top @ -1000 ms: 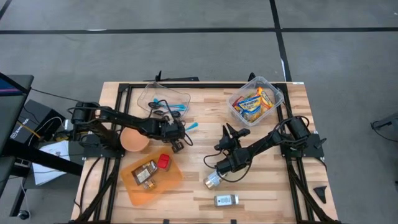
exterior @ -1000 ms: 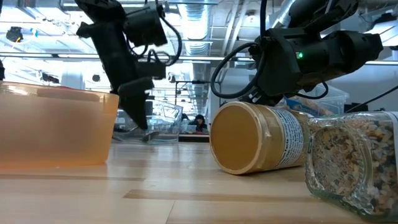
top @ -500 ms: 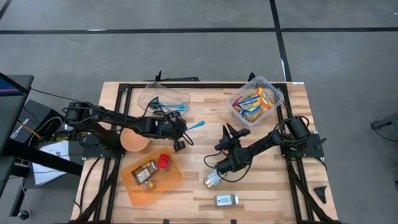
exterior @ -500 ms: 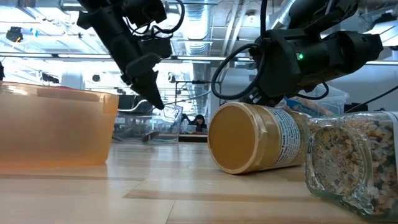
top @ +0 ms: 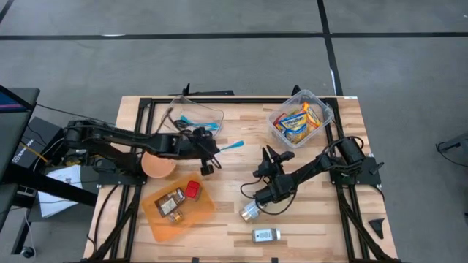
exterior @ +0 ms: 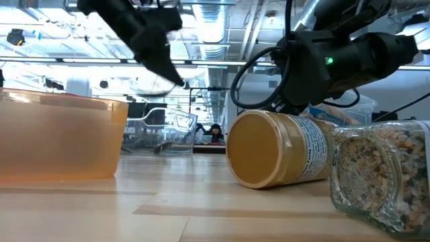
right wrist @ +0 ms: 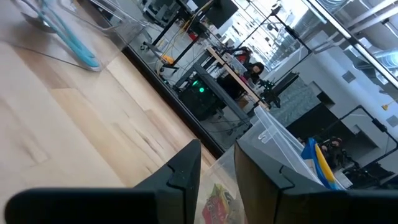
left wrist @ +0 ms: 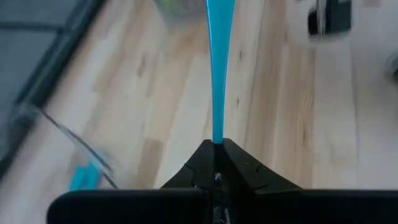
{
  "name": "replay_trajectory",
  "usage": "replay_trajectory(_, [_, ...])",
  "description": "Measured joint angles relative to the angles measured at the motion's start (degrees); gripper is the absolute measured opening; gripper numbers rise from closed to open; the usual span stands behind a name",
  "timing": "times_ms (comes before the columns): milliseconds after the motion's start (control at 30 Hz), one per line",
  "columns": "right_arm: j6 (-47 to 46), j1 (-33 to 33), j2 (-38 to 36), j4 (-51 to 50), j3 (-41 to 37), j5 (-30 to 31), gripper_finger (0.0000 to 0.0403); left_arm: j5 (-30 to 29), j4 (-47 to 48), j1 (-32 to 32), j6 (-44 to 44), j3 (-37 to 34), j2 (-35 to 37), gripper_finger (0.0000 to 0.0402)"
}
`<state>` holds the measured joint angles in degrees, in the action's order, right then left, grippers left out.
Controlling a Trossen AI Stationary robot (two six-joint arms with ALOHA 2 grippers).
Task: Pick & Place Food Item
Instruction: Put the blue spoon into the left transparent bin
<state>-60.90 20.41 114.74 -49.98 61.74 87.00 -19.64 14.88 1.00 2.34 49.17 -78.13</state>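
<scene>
My left gripper [top: 215, 150] is shut on a thin blue plastic utensil [top: 232, 146] above the middle of the table, right of a tan bowl [top: 156, 164]. In the left wrist view the utensil's handle [left wrist: 216, 68] runs straight out from my shut fingers. My right gripper [top: 275, 153] is open and empty at centre right, its fingers pointing at the far edge; in the right wrist view [right wrist: 217, 165] nothing sits between them. A peanut-butter jar [top: 251, 212] lies on its side just below the right arm. My left gripper pinches one end of the blue utensil [left wrist: 215, 138] between its two fingertips. The fingers lie in line with the utensil, which sticks straight out from them toward the table's right. It is lifted clear of the table. Its far end is out of the wrist view.
An orange tray [top: 201, 212] with small packets sits near front left. A clear bin [top: 194, 115] with more blue utensils and a clear tub of snack packs [top: 300, 120] stand at the back. A glass jar of grains [top: 265, 234] lies near the front edge.
My left gripper has risen well above the table and tipped from pointing down to a downward slant, drawing slightly toward the table's left. The blue utensil has come up with it and now points toward the right, clear of the table.
</scene>
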Motion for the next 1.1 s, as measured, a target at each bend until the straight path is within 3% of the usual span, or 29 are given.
replay_trajectory(333, [-0.1,5.1,0.0,1.2,0.2,-0.8,0.0092,-2.3,1.4,-0.5,-8.0,0.0,16.9,0.0005])
replay_trajectory(533, [-0.2,8.0,0.0,1.3,1.3,-0.8,0.0092,-3.8,2.8,-1.1,-12.9,0.0,23.0,0.0005])
replay_trajectory(800, [0.0,9.7,0.0,1.1,4.1,-0.2,0.0092,-5.5,3.1,-2.6,-19.4,-0.1,22.6,0.0005])
replay_trajectory(1000, [0.0,9.3,0.0,0.7,4.2,-0.2,0.0092,-5.3,4.3,-11.1,-23.5,-0.1,20.3,0.0005])
replay_trajectory(1100, [1.1,9.0,0.0,1.2,4.2,-0.2,0.0092,-1.8,5.8,-16.9,-23.6,-0.1,18.7,0.0005])
